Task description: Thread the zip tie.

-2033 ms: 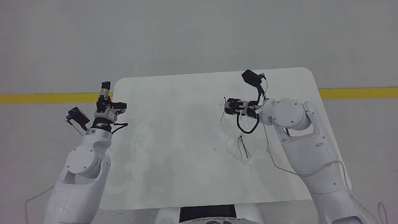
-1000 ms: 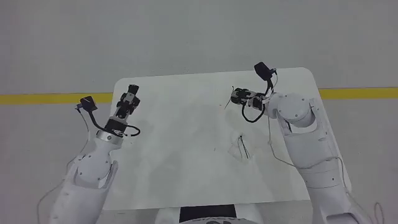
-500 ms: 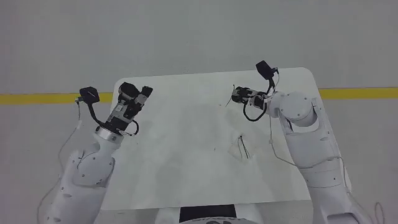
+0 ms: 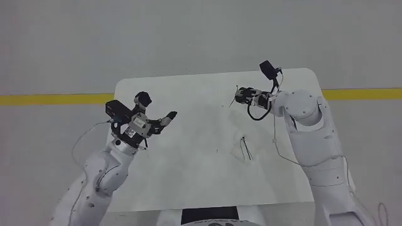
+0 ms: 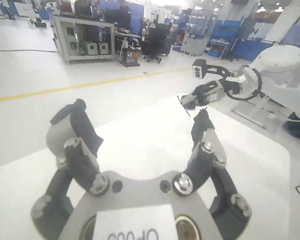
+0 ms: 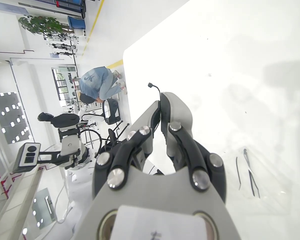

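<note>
White table point(image 4: 188, 182) stretches under both arms, with a busy workshop floor behind it. Your right gripper point(image 6: 162, 97) has its fingers pressed together on a black zip tie point(image 5: 184, 107), held in the air above the table's far right part. A short end with a small block pokes past the fingertips, and a thin length slants down below them. Your left gripper point(image 5: 140, 111) hovers over the left side, fingers spread wide with nothing between them, facing the tie but well apart from it.

As I judge it, threading has not begun. Next you need to bring the left fingers to the free end, pinch it and steer it into the head's slot, a small target.

Nearer the right arm a clear bag point(image 6: 272, 176) lies flat with a few spare ties point(image 6: 251, 178). Whether they are inside it or on it, I cannot tell.
</note>
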`<action>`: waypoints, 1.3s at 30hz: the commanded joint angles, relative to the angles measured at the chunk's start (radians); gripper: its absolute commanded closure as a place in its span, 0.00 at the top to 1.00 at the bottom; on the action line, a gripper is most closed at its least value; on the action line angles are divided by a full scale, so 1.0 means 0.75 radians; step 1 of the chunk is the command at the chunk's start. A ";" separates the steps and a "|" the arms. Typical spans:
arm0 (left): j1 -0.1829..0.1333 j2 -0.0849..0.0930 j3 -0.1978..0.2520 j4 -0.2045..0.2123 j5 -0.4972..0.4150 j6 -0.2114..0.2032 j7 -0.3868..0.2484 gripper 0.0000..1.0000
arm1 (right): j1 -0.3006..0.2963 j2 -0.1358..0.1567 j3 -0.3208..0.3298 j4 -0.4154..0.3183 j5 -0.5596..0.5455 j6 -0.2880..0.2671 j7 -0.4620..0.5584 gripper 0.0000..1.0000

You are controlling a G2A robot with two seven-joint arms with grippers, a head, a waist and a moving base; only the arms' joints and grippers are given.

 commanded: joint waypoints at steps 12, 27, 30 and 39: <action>-0.144 0.130 0.184 -0.026 0.697 -0.003 -0.100 1.00 | 0.065 -0.021 -0.020 0.097 0.125 0.002 0.052 0.00; -0.257 0.198 0.252 -0.043 0.697 -0.003 -0.141 1.00 | 0.074 -0.038 -0.026 0.112 0.153 -0.006 -0.021 0.00; -0.369 0.283 0.348 -0.095 0.697 -0.003 -0.301 1.00 | 0.076 -0.036 -0.031 0.112 0.168 0.002 -0.031 0.00; -0.792 0.551 0.794 -0.156 0.697 0.003 -0.536 1.00 | 0.105 -0.042 -0.037 0.154 0.198 0.002 -0.030 0.00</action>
